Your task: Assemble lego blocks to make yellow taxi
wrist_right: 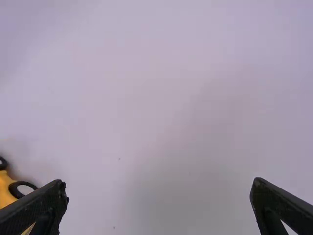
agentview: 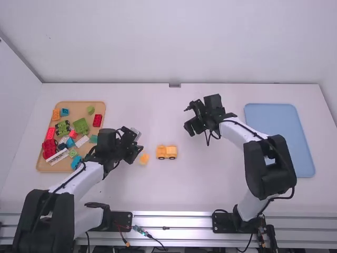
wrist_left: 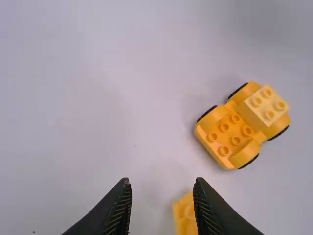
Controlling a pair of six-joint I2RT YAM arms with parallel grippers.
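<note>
Left gripper (agentview: pixel 138 141) above the tabletop (agentview: pixel 210 182), its jaws apart. A loose yellow block (agentview: pixel 144 158) lies near these jaws, to their right and on the robot's side; the left wrist view shows it partly hidden by one of them. The yellow wheeled base (agentview: pixel 167 153) lies upright on its wheels, farther to the right of the left jaws than the loose block and apart from it. A four-studded yellow brick (wrist_left: pixel 266 104) is mounted at one end of the base; the studs at the other end are exposed.

Right gripper (agentview: pixel 188 119) above the tabletop, its jaws wide apart. The wheeled base lies to the left of these jaws and closer to the robot, between the two grippers. Left of the left jaws is a tan tray (agentview: pixel 79 107) holding assorted pieces, including a red block (agentview: pixel 98 120), a green block (agentview: pixel 80 126) and an orange block (agentview: pixel 56 114). Right of the right jaws is a blue mat or tray (agentview: pixel 274 118), partly covered by the right arm.
</note>
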